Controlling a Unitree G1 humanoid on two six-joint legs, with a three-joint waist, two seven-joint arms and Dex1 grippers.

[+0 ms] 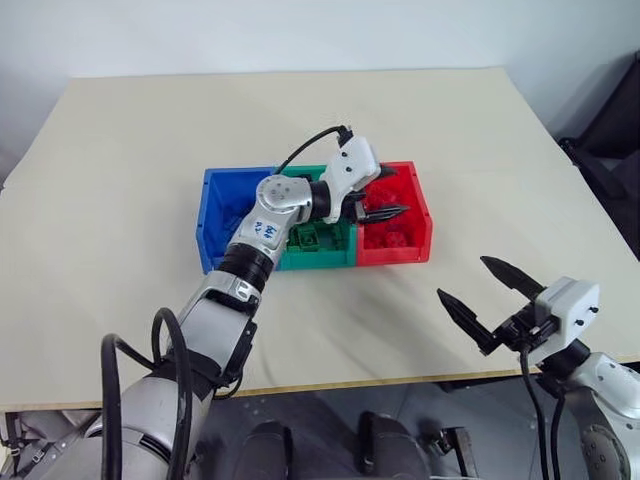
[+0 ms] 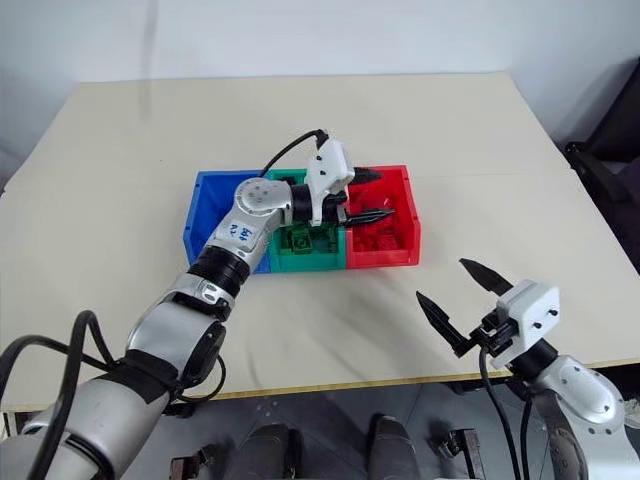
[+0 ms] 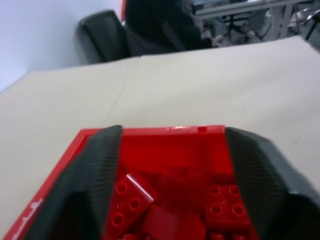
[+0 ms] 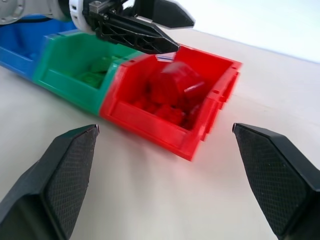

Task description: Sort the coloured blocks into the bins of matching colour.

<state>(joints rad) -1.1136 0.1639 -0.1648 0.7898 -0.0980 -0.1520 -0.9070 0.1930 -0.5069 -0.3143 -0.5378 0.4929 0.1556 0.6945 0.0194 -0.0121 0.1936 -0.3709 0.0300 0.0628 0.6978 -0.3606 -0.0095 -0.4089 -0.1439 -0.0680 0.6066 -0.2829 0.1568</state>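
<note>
The three joined bins sit mid-table: blue bin (image 1: 213,215), green bin (image 1: 316,262), red bin (image 1: 421,213). My left gripper (image 1: 386,193) reaches level over the red bin and is open, with nothing between its fingers (image 3: 95,175). In the right wrist view a blurred red block (image 4: 176,79) shows just under those fingers, above the pile of red blocks (image 3: 222,200) in that bin. Green blocks (image 1: 310,238) lie in the green bin. My left arm hides the blue bin's inside. My right gripper (image 1: 462,277) stands open and empty above the table's near right.
The pale wooden table (image 1: 130,180) spreads wide around the bins, with its front edge just under my right gripper. A dark chair (image 1: 615,150) stands off the right side. Beyond the far edge is a white wall.
</note>
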